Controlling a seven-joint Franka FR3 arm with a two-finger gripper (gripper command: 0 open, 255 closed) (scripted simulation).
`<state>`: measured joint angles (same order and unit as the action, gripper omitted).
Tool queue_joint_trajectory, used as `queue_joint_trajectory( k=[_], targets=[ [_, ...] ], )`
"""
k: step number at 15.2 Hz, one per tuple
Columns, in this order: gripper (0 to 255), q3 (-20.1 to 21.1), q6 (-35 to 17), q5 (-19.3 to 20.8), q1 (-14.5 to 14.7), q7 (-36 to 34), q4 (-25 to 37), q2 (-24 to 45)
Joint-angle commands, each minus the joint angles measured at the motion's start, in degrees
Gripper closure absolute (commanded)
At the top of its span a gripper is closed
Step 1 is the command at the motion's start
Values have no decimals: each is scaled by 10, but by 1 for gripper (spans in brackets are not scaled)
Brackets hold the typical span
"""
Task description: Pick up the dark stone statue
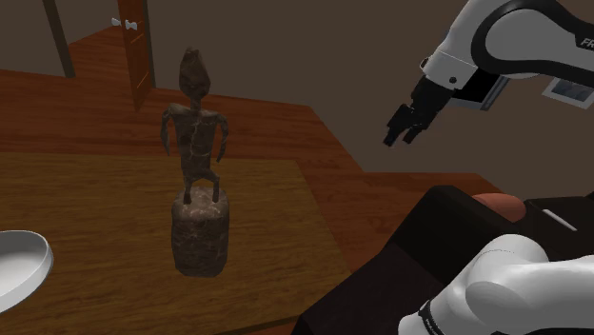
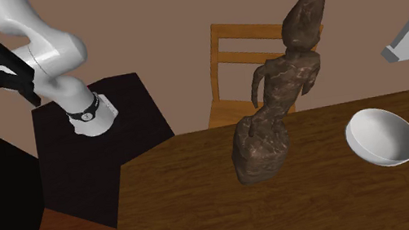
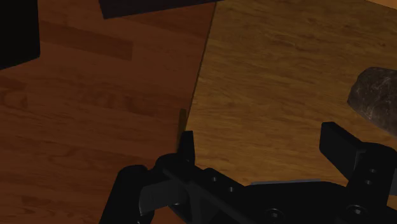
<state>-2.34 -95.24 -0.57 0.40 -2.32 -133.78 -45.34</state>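
At the centre-left of the shoulder view, the dark stone statue (image 1: 195, 152) stood upright on the wooden table (image 1: 105, 219), a thin figure with bent arms on a rough drum-shaped base. A white bowl (image 1: 19, 266) sat on the table at that view's lower left, well apart from the statue. The gripper (image 1: 401, 133) hung in the air at the upper right of the frame, off the table's edge and well apart from the statue, pointing down and toward the shoulder view's left. The white arm (image 1: 514, 38) ran from it to the upper right corner, above the dark stand (image 1: 419, 257).

In the second exterior view, the statue (image 2: 279, 99) rose in the middle of the frame near the table's (image 2: 208, 208) far edge, with the bowl (image 2: 380, 136) near it on the right. A wooden chair (image 2: 237, 64) stood behind the table. The arm (image 2: 46, 50) showed at the upper left over the stand (image 2: 116, 139).

In the wrist view, the 2 fingers of the gripper (image 3: 261, 137) stood wide apart with nothing between them but the table (image 3: 286, 63) below. The table's edge ran beneath 1 finger, with reddish wooden floor (image 3: 95, 127) beyond it. Part of the statue's base (image 3: 378, 98) lay on the table outside the gap, past the other finger, touching neither.
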Motion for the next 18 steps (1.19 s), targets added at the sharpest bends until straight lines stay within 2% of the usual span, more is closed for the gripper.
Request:
queue_joint_trajectory(
  k=[1, 9, 18],
  targets=[
    [0, 0, 0, 0, 0, 0, 0, 0],
    [0, 8, -64, -34, 69, 89, 90, 139],
    [0, 28, -93, -72, 134, 189, 215, 278]
  ],
)
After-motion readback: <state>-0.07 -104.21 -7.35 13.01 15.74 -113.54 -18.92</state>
